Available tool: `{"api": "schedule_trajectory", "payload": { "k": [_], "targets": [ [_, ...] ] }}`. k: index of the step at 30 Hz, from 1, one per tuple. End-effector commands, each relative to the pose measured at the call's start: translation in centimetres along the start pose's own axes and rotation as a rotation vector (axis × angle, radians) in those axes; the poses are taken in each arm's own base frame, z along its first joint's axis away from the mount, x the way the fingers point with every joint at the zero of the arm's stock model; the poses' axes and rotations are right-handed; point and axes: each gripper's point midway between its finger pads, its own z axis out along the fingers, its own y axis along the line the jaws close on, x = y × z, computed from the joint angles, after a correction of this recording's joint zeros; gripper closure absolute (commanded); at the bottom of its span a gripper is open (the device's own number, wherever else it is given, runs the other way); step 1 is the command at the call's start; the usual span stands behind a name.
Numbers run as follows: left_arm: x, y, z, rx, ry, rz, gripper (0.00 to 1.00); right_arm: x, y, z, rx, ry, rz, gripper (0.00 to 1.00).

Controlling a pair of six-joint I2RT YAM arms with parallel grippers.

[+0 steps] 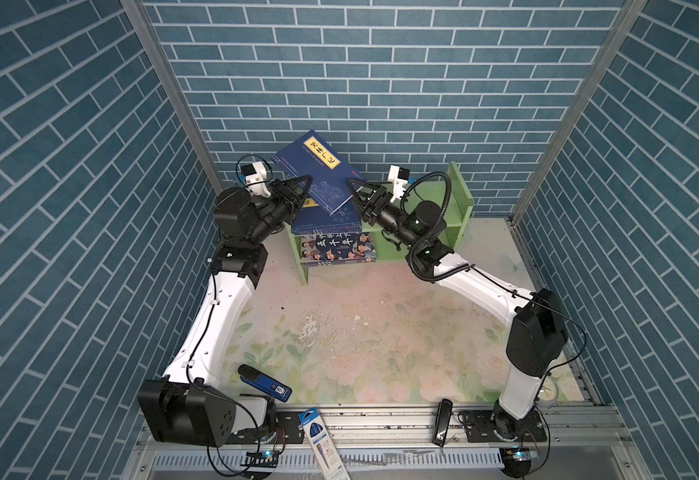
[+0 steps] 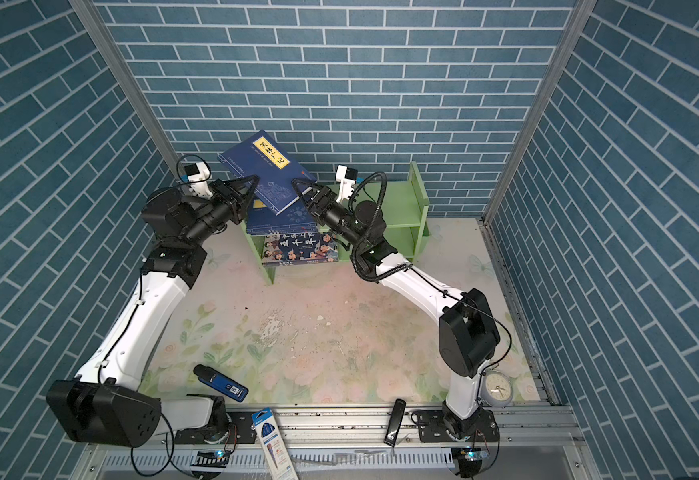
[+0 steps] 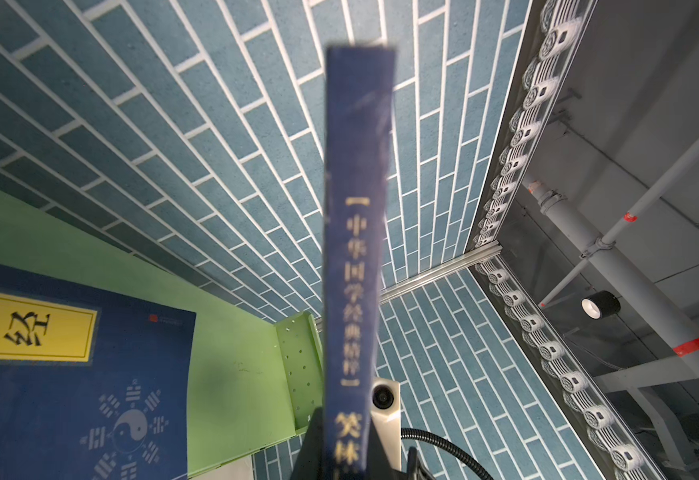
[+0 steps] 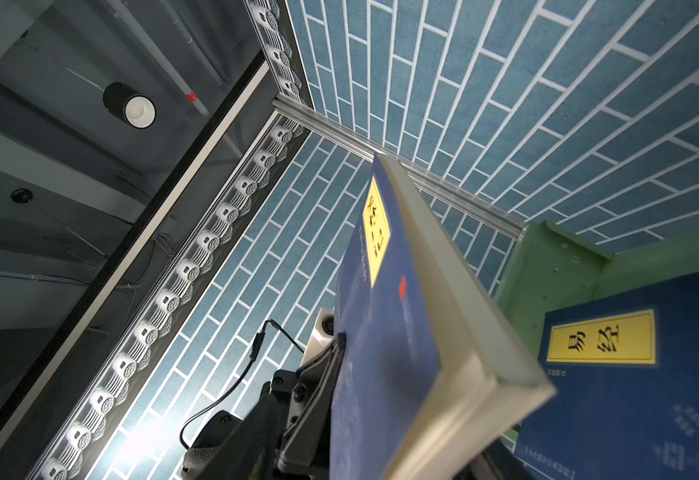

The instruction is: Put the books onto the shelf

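Left gripper pinching navy book | right gripper at its corner, grip unclear | shelved books partly hidden

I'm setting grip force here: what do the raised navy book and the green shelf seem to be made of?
Raised book: paper, with a smooth printed card cover; a pale block of page edges shows along one side. Shelf: probably painted wood or board, matte light green; it has flat panels with drilled holes, though no grain is visible.
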Motion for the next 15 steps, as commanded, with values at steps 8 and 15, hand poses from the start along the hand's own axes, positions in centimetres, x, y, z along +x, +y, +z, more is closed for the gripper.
{"api": "schedule_trajectory", "payload": {
  "k": [8,15],
  "targets": [
    [0.2,-1.2,-1.2,0.033,-0.01,0.018,0.93,0.3,0.9,1.3,-0.032,0.036,0.016,0.78],
    [0.7,0.2,-1.5,-0.024,0.007,0.003,0.59,0.7,0.6,1.4,0.028,0.105,-0.012,0.98]
  ]
}}
